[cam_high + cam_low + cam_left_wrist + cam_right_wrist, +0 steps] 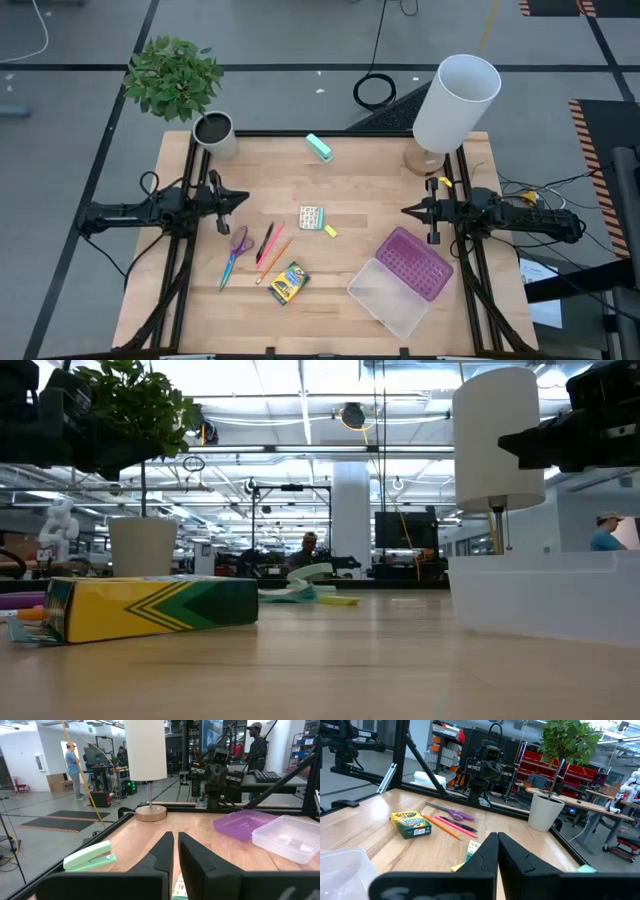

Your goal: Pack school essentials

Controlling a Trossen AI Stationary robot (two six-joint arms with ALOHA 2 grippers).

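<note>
Both jaws nearly shut, holding nothing; scissors (236, 254), red pen (265, 241) and orange pencil (275, 258) lie crowded near the left gripper (237, 199). Risk: pinching two together.

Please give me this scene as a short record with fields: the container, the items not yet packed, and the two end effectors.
container: clear box with purple lid open, nothing visible inside
items on table: scissors, red pen, orange pencil, crayon box, multicoloured card, yellow eraser
not for packing: teal stapler
left end effector: shut, at left table edge, holds nothing
right end effector: shut, at right table edge, holds nothing
progress: nothing packed
</note>
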